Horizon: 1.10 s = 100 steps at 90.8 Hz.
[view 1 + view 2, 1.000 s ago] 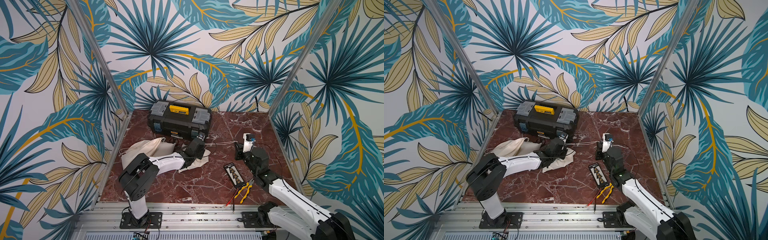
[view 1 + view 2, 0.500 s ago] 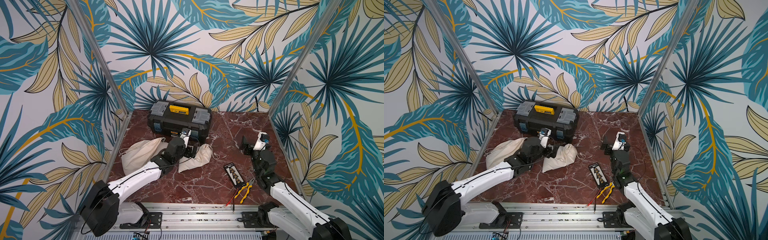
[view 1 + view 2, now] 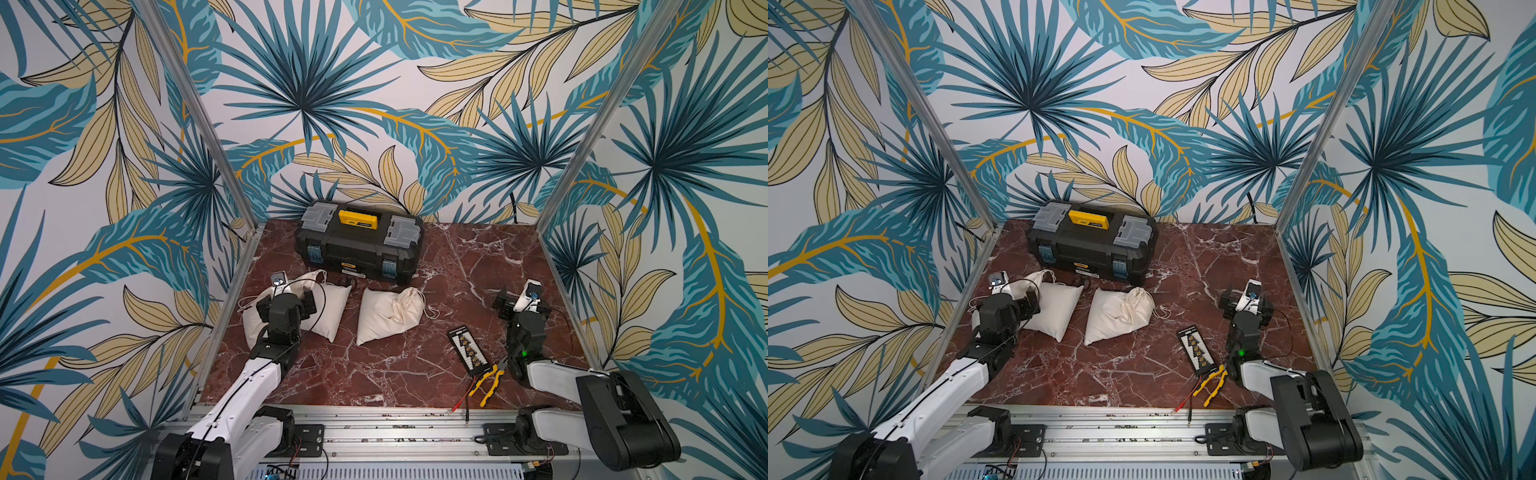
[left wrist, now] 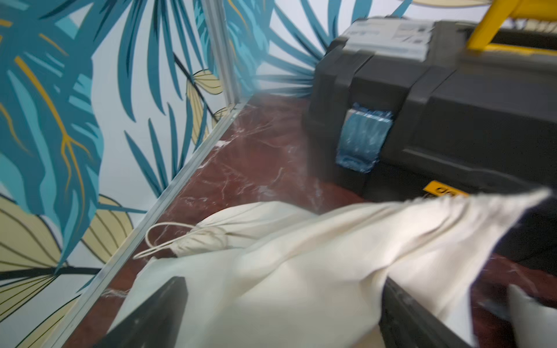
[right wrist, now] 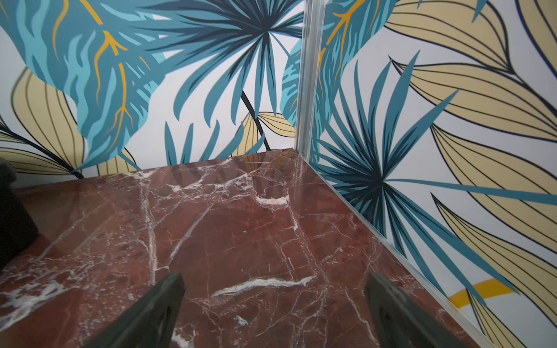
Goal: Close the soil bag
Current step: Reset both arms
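Note:
The soil bag, cream cloth, lies on its side mid-table in both top views. Its neck is gathered tight, with the drawstring loose on the marble to its right. No gripper touches it. My left gripper hangs open over a second cream bag at the left, and cloth fills the gap between its fingers. My right gripper stands open over bare marble at the right, holding nothing.
A black toolbox with a yellow handle stands at the back. A black card of small parts, yellow-handled pliers and a red probe lie front right. Patterned walls with metal posts close in both sides.
Both grippers have opened and let go of the drawstrings at the soil bag. The left arm drew back left over the other bag, the right arm back right.

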{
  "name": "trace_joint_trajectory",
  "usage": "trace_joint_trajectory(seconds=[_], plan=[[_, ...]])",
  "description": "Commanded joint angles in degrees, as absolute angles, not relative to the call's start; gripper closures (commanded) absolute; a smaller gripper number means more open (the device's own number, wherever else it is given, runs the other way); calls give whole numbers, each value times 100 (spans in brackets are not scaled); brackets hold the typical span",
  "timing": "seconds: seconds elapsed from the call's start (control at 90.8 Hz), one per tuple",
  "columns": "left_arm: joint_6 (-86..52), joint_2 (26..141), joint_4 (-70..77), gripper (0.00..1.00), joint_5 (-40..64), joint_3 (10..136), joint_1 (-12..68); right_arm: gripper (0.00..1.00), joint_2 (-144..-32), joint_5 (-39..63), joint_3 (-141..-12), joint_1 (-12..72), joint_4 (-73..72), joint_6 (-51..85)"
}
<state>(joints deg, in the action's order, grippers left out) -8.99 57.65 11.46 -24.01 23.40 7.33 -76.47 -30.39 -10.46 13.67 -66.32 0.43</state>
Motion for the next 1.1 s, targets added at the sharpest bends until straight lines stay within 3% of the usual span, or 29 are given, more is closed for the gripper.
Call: trace_joint_trajectory(seconds=[0.0,0.209,0.286,0.441,0.529,0.573,0.716,1.09], plan=[[-263,6264,2906,0,-2293,2094,677,1,-8083,-2879,-755,1214,-8430,-442],[766,7995,5995,0,-1352,1511,766,1,-8521,-1650,-717,622,-8552,-25],[996,8568,6423,0,-1022,1498,837,1,-8879,-1377,-683,512,-9099,-91],[943,9092,7030,0,-905,1414,773,1,-8778,-1105,-1142,443,-8033,-27],[589,8925,5641,0,-1497,2026,705,1,-8756,-797,-1213,224,-7819,105],[329,8799,5133,0,-1209,2198,442,1,-8754,-795,-1213,220,-7806,105],[311,8977,5797,0,-1065,2028,325,1,-8738,-803,-1196,220,-7828,98],[458,8949,5433,0,-240,2180,248,1,-8732,-791,-1198,220,-7831,99]])
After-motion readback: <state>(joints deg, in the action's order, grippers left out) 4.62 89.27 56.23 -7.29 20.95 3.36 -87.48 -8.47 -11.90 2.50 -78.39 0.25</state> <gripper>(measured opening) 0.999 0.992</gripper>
